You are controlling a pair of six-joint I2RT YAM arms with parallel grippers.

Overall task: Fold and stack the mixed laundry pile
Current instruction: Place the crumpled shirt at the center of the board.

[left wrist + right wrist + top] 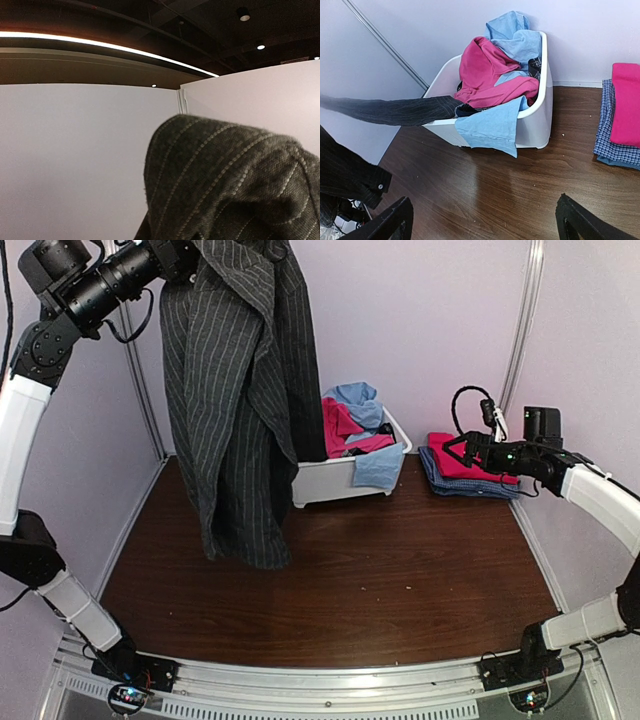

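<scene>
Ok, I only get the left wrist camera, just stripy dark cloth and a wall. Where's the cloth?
Observer: It hangs high from the left claw, a long black striped garment.
Operator: Is it all lifted up?
Observer: No, one end trails into the white tub.
Operator: Anything folded?
Observer: A pink piece lies on a blue checked one at the right, near the open right claw.

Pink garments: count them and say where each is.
2. A bunched pink garment lies in the white tub; a folded pink garment lies on the checked shirt at the right. More may be buried in the tub.
</scene>
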